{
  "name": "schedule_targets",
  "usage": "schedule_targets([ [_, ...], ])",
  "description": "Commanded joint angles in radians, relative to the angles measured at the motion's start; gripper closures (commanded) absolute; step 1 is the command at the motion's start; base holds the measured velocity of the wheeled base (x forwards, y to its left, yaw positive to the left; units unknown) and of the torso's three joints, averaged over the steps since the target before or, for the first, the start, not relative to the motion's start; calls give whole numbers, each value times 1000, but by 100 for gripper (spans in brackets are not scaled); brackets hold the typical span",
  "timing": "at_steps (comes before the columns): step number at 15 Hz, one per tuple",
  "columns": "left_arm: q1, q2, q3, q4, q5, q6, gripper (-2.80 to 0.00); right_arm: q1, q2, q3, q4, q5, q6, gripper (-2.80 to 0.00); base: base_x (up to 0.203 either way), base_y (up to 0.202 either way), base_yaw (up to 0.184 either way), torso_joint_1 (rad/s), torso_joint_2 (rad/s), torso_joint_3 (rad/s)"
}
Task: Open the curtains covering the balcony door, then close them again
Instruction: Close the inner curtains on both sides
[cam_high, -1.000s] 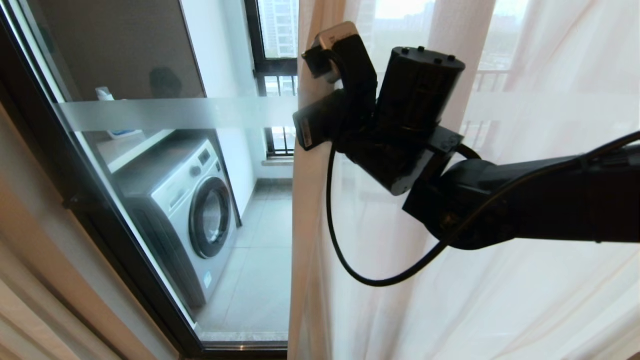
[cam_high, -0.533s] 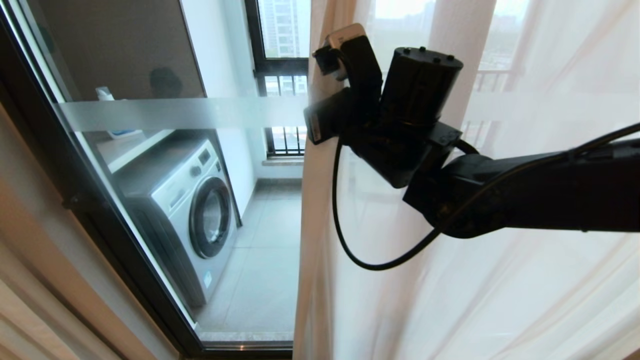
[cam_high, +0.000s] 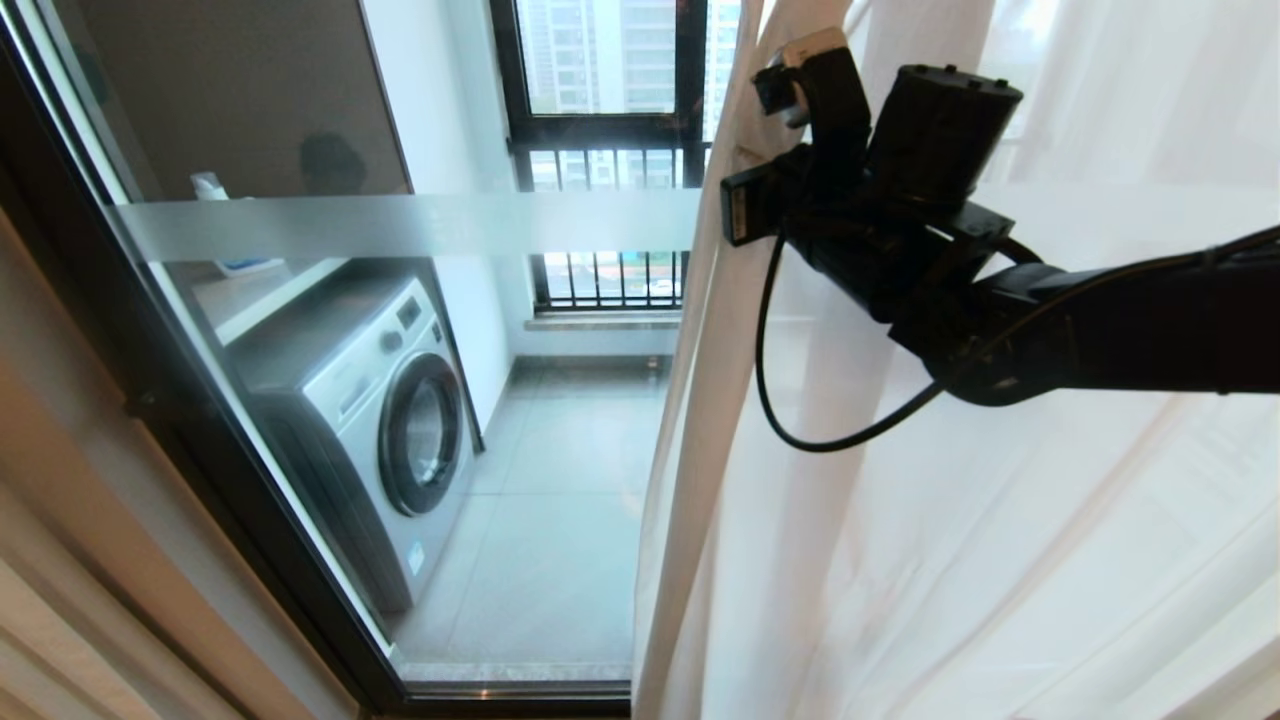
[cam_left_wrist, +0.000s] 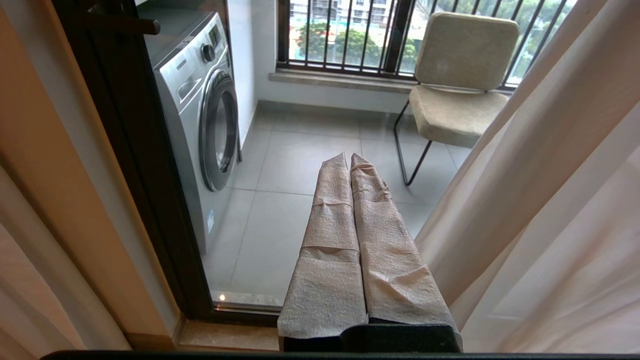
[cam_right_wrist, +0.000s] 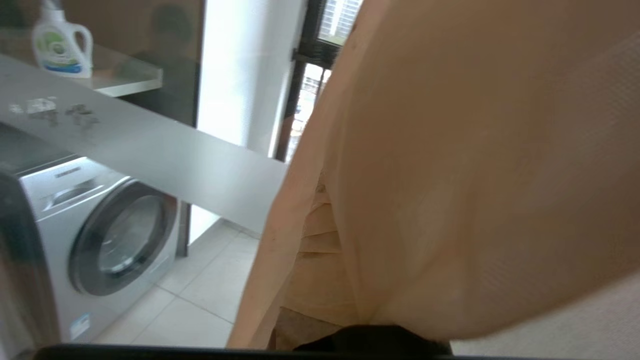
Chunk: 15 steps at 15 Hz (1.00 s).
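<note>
My right tool (cam_high: 775, 110) is clenched on the leading edge of the curtains (cam_high: 900, 520), up high where the sheer white cloth gathers into a fold, because a pinch near that hem lets the whole panel travel with my arm instead of just bunching. In the right wrist view the cloth drapes so close over the fingers that I see little of them, which fits a firm grip on fabric. The balcony door (cam_high: 330, 225), glass in a dark frame crossed by a frosted strip, stands bare on my left side, with the washing machine (cam_high: 385, 400) and the farther barred window (cam_high: 610, 280) plain through it; the sheers cover the door's right part. Compared with a second ago, the curtain edge and my right tool have shifted rightward, baring more glass and more window bars, so I judge the opening stroke to be under way, not finished. My left tool (cam_left_wrist: 350, 165) sits clenched and empty, low before the door, its wrapped fingers (cam_left_wrist: 330, 240) pressed together, parked.
</note>
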Motion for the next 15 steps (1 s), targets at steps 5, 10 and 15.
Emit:
schedule_targets([
  [5,-1,0,0,-2,1,-1,0,-90,-16,-1,-5,-7,-1,0,0,0,0,0,0,0],
  [10,0,0,0,-1,1,-1,0,-98,-3,-1,-5,-7,-1,0,0,0,0,0,0,0],
  [15,-1,0,0,-2,1,-1,0,-98,3,-1,-5,-5,-1,-280,0,0,0,0,0,0],
])
